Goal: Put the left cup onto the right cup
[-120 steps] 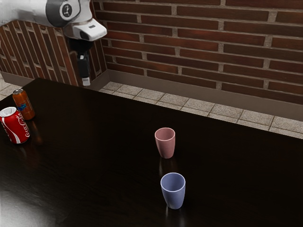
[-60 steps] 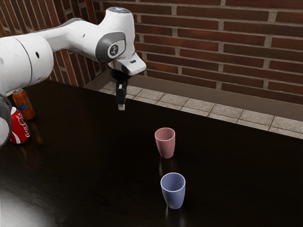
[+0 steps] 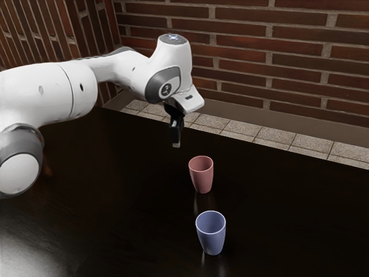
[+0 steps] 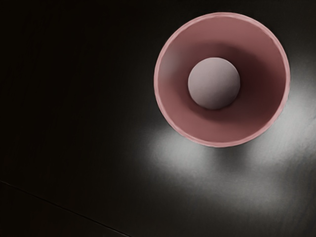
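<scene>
Fingers (image 3: pixel 175 135) hung above the pink cup (image 3: pixel 200 174), off-centre, apart or together you couldn't tell; you had to line up.

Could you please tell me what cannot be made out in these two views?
Exterior view: part of the table is hidden behind the arm.
Exterior view: the arm's base is cut off by the left edge.
Exterior view: the blue cup's inner bottom is hidden by its near wall.
Wrist view: the pink cup's outer wall is hidden under its own rim.
</scene>
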`<move>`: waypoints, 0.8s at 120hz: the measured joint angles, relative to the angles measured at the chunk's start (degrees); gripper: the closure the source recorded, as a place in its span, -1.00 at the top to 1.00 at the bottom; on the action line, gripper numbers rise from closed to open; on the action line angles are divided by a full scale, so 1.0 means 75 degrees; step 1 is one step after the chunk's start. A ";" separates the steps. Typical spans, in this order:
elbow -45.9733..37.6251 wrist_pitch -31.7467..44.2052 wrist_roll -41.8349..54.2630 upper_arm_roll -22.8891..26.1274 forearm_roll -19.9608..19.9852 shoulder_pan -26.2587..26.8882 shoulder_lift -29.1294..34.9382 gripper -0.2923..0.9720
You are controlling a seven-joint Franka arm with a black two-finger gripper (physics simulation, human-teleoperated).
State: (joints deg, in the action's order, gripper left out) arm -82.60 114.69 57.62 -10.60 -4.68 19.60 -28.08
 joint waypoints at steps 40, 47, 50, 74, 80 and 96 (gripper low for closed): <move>0.0350 0.0814 0.0134 0.0007 0.0005 0.0212 -0.0674 0.54; 0.0444 0.0913 0.0154 0.0009 0.0016 0.0219 -0.0829 0.54; 0.0464 0.0948 0.0162 0.0013 0.0029 0.0220 -0.0879 0.54; 0.0498 0.0880 0.0277 0.0034 0.0761 0.0204 -0.0906 0.54; 0.0492 0.0844 0.0304 0.0033 0.0909 0.0197 -0.0912 0.54; 0.0467 0.0770 0.0365 0.0031 0.1123 0.0133 -0.0956 0.54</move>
State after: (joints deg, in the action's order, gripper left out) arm -79.10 120.47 60.36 -10.37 3.74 20.59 -35.25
